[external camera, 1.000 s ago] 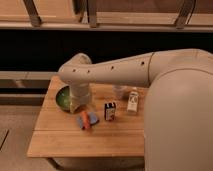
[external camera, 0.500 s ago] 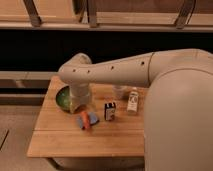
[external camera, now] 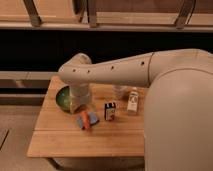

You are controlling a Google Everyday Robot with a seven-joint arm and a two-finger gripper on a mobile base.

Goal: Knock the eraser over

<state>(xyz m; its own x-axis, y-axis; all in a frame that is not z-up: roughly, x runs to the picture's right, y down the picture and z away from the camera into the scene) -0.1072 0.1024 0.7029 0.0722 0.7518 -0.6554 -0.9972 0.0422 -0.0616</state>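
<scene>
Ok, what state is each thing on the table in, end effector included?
Small black rectangular eraser with white-yellowish label: standing upright, not knocked over.
White bottle with yellowish label: upright, right of the eraser.
Blue and orange flat thing: lying flat, front-left of the eraser.
Green round bowl: right way up, partly hidden by the arm.
End effector: well above the table beside the bowl, left of the eraser.

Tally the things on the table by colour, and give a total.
Green: 1, bowl
Black: 1, eraser
White: 1, bottle
Blue and orange: 1, flat thing
Pale: 1, unclear thing behind the eraser
Total: 5
The gripper is in view; the arm ends by the bowl.
</scene>
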